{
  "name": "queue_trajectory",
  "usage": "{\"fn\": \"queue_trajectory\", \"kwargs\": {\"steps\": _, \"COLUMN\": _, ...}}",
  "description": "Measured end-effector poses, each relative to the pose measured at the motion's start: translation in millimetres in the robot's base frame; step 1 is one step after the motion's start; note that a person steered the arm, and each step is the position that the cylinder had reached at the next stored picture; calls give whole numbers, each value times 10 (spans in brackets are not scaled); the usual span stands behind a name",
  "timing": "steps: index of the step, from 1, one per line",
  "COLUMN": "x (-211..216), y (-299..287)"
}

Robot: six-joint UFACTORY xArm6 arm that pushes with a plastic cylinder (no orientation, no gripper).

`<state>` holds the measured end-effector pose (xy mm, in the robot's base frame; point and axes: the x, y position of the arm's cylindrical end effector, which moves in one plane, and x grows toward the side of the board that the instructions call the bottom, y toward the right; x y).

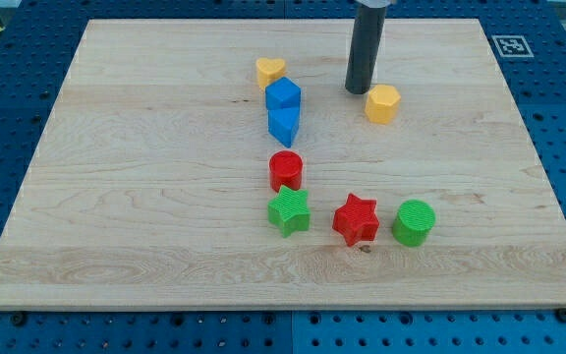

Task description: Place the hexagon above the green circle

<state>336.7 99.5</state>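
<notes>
Nearest the camera, well below my tip (358,91), sit one green star (289,211), one red star (356,218) and one green circle (414,221) on the table (116,197). My tip, a bare rod with no claw, holds nothing. Just right: one yellow hexagon (382,102). Left: one yellow heart (270,70), two blue blocks (283,95) (283,125). Below-left: one red cylinder (286,169).

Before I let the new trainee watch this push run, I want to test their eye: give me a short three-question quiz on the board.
1. True or false: my tip stands just to the view's left of the yellow hexagon.
2. Which block lies between the green star and the green circle? A) red star B) red cylinder C) yellow heart
3. How many blue blocks are there?

Key: 1 true; 2 A; 3 two.
</notes>
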Motion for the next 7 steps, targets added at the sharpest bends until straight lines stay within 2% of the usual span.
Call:
{"fn": "queue_trajectory", "kwargs": {"steps": 3, "x": 525, "y": 506}}
{"fn": "queue_trajectory", "kwargs": {"steps": 5, "x": 619, "y": 502}}
{"fn": "queue_trajectory", "kwargs": {"steps": 7, "x": 1146, "y": 437}}
